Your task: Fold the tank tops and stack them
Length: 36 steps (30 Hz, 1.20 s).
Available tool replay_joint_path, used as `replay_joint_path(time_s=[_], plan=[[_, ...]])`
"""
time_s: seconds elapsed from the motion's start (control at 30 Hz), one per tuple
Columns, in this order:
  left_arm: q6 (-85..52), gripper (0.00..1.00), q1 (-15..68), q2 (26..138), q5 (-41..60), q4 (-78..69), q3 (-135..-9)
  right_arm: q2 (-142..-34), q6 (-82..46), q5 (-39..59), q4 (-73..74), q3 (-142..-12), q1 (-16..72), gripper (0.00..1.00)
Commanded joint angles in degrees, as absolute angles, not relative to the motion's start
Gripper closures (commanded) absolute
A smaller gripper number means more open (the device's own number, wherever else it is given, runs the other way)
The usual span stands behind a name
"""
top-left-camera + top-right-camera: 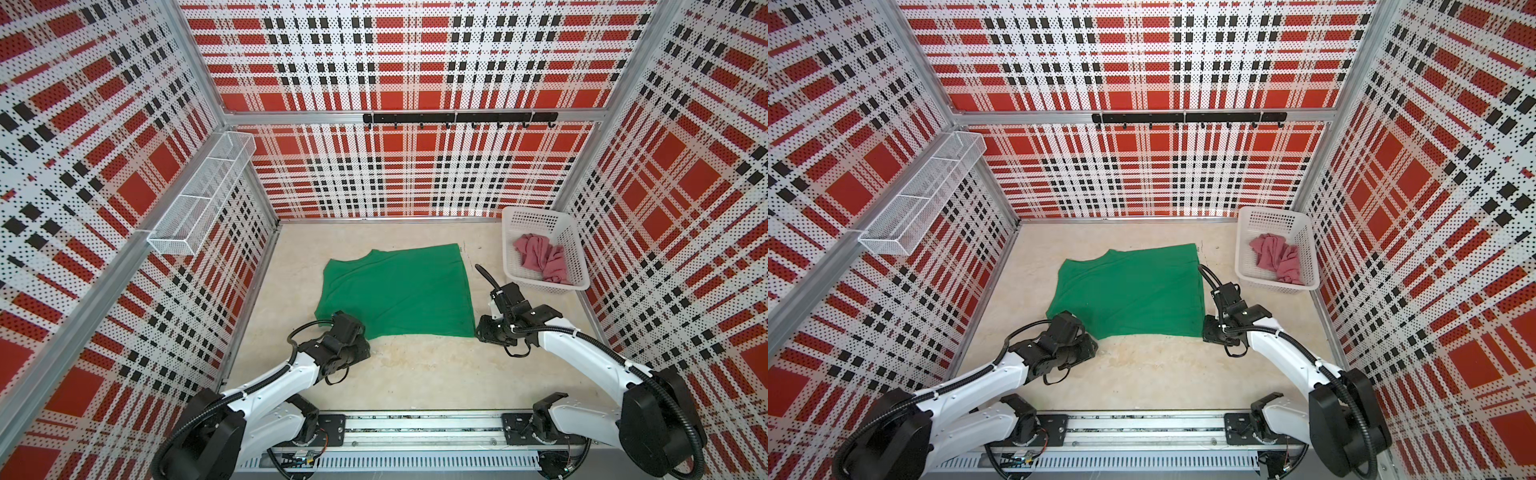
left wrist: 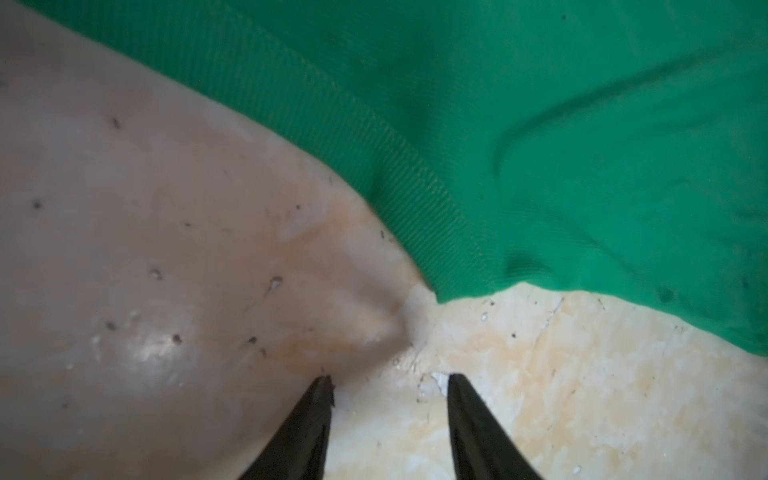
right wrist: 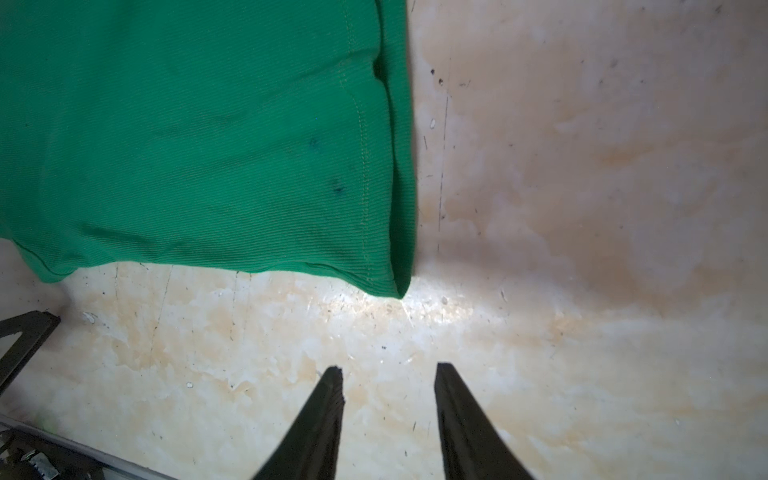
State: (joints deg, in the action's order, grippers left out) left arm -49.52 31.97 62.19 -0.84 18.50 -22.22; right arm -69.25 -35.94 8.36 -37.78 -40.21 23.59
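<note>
**Both end effectors sat at the near corners of the green top**

Nearest the rail, the left end effector [image 2: 390, 380] hovered low over the pale, mottled desk [image 1: 415, 374]. Its two black fingers were spread with nothing between them. The near-left corner of the bright green ribbed-cloth tank top [image 1: 399, 291] lay just ahead of the tips, not touching them.

The right end effector [image 3: 388, 370] mirrored it. Its fingers were parted and empty, and the near-right corner of the same garment, with its stitched hem, lay a little farther ahead, also untouched.

In both top views the green top lay flat in the middle of the desk. Its near edge ran from one end effector to the other. The hem formed the right-hand edge and the scooped neckline sat at the far left, so its long axis ran across the desk from left to right.

Each arm was therefore nearest its own corner. The coming fold probably depended on both reaching forward, away from the rail, to pinch those corners together.

Farther back on the right, the dusty rose-pink tank top [image 1: 542, 257] lay crumpled inside the white perforated plastic basket [image 1: 536, 220]. It was well apart from both end effectors but nearer the right arm.
</note>
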Motion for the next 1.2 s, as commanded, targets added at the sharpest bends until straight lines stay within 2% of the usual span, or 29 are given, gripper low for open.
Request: replay_joint_path(time_s=[0.0,0.13,0.4,0.5,0.67,0.97,1.07,1.17], plan=[[-48.9,0.56,32.1,65.2,-3.1,14.8,-25.0,-69.7,-36.5,7.8,-37.4,-39.7,24.2,0.60],[-48.1,0.58,32.1,68.5,-3.9,13.0,-26.4,-70.4,-36.3,7.3,-37.4,-39.8,24.6,0.60],[-44.2,0.55,31.7,75.8,-4.5,11.7,-30.5,-72.1,-35.4,6.7,-37.2,-40.5,24.9,0.60],[-43.8,0.59,31.7,78.1,-2.4,10.5,-30.8,-72.3,-35.2,5.8,-38.0,-41.0,25.1,0.60],[-43.8,0.71,31.0,79.4,-0.9,8.4,-30.4,-73.5,-35.2,5.0,-36.8,-40.4,25.7,0.60],[-41.9,0.86,30.0,79.8,-1.3,10.6,-32.2,-81.6,-34.0,5.2,-30.9,-43.1,26.1,0.60],[-41.4,0.88,29.7,79.6,-1.3,10.7,-32.1,-83.7,-33.9,4.4,-29.9,-43.5,26.2,0.61],[-40.7,0.95,29.4,79.6,-1.3,11.0,-32.0,-85.7,-34.0,4.2,-29.0,-43.8,26.2,0.67]])
